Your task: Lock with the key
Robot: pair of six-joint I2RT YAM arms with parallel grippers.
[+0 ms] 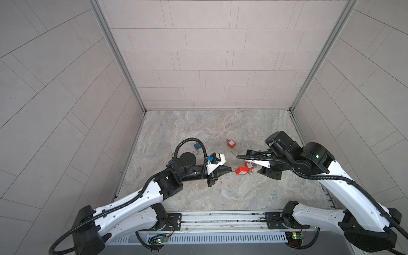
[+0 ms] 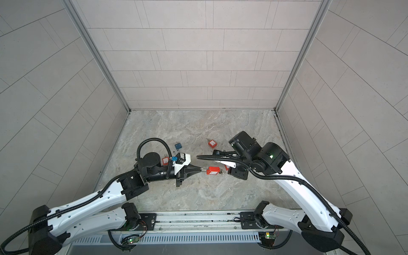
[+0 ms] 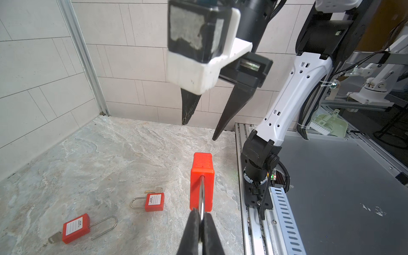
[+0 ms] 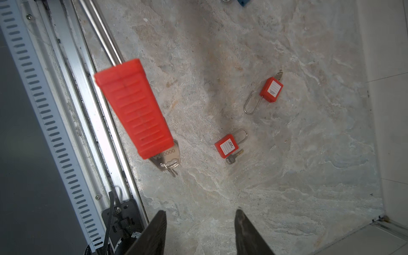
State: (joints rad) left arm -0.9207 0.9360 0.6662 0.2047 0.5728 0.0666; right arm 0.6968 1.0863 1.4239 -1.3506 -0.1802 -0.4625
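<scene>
Top views both show the marble table walled on three sides, with a metal rail along the bottom of frame. The widest bare marble lies between that rail and the arms. My left gripper is clamped tight on the shackle of the red padlock, mid-frame and off the surface. The right gripper hangs partly open, holding nothing, just right of it. A loose red padlock, a second loose padlock and a blue padlock clutter the marble higher in frame. The key sticks out of the held lock's bottom end.
</scene>
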